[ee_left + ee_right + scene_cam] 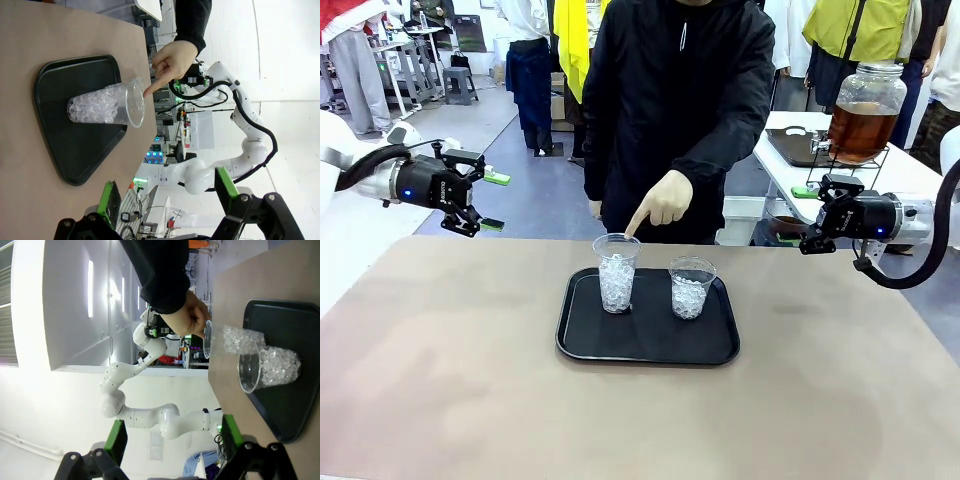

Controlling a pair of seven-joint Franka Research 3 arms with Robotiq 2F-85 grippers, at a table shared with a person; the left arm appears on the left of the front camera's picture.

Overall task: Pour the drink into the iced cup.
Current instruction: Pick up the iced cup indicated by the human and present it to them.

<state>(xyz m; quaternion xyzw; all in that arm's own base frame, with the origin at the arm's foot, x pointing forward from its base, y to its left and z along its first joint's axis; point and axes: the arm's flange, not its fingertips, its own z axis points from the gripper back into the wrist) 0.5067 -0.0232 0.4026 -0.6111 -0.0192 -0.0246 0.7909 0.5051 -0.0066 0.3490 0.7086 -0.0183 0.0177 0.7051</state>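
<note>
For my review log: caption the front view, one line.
Hand points at the taller iced cup beside a shorter iced cup on a black tray; left fingers, right fingers open.

You're looking at two iced cups point(617, 272) point(691, 287) and one black tray point(650, 345). There is one jar of drink point(863, 125) and one pointing hand point(665, 200).

Front cam sits robot-side, looking straight across the tray point(648, 342) at the person point(680, 100) behind it. Both wrist cams, rolled sideways, catch that same tray from opposite ends.
</note>
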